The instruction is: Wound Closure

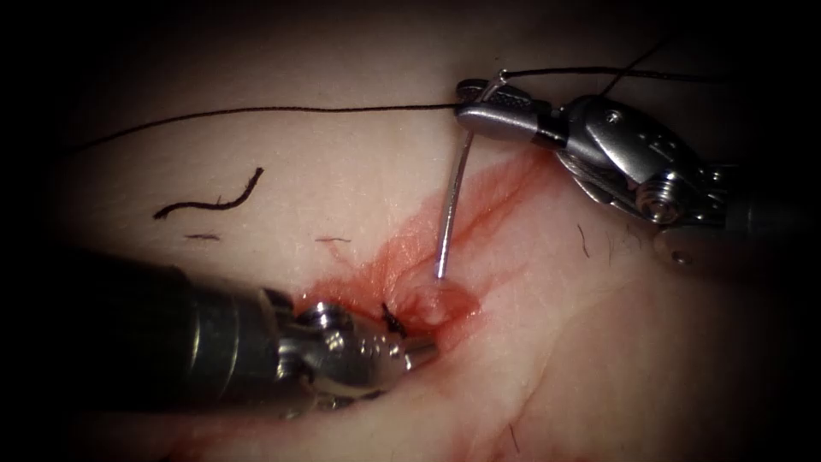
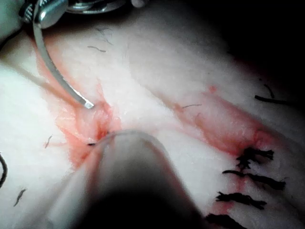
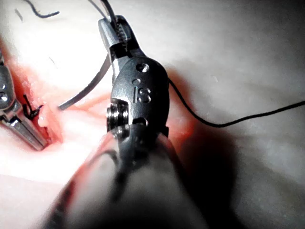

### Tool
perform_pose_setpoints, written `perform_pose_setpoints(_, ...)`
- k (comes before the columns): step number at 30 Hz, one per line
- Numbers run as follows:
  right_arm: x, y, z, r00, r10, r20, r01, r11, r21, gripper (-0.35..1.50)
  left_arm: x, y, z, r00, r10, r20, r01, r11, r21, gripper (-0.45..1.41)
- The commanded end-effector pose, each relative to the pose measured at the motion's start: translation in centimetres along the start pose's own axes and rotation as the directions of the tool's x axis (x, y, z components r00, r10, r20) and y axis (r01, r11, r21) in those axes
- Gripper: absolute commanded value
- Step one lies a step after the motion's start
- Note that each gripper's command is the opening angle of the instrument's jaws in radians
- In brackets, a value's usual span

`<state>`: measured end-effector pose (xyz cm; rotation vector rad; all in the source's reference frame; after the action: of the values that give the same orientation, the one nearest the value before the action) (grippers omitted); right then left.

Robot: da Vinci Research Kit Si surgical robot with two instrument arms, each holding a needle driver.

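The right tool (image 1: 479, 107) grips the smooth, curved steel needle (image 1: 451, 205) near its thread end with closed fingers; the needle's point is in the pale, soft tissue at the red, wet cut (image 1: 428, 299). The thin black thread (image 1: 256, 109) runs left. The left tool (image 1: 415, 349) presses its closed fingers at the cut; what they hold, I cannot tell.

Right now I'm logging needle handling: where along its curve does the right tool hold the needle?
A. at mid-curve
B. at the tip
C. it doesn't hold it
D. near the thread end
D: the right tool is shut on the needle near its thread end, the tip in the tissue.
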<state>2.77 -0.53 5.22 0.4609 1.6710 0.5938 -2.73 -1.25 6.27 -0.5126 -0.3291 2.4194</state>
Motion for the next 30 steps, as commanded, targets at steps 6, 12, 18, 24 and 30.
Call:
perform_pose_setpoints(6,-0.09,0.00,0.11,0.999,0.053,0.005,-0.053,0.999,0.001,-0.35,0.02,0.01,0.07,1.000,0.000,0.001,0.000,1.000,0.000,-0.45)
perform_pose_setpoints(12,-0.08,0.01,0.11,0.999,0.055,0.004,-0.055,0.999,0.000,-0.35,0.01,0.01,0.07,1.000,0.000,0.001,0.000,1.000,0.000,-0.45)
perform_pose_setpoints(18,-0.05,0.01,0.11,1.000,0.016,0.005,-0.016,1.000,0.000,-0.35,0.01,0.01,0.07,1.000,0.000,0.001,0.000,1.000,0.000,-0.45)
perform_pose_setpoints(24,-0.08,0.03,0.10,0.998,0.054,0.022,-0.054,0.999,-0.004,-0.35,0.01,0.01,0.07,1.000,0.000,0.001,0.000,1.000,0.000,-0.45)
perform_pose_setpoints(30,-0.07,0.04,0.09,0.999,0.044,0.031,-0.044,0.999,-0.005,-0.35,0.01,0.01,0.07,1.000,0.000,0.001,0.000,1.000,0.000,-0.45)
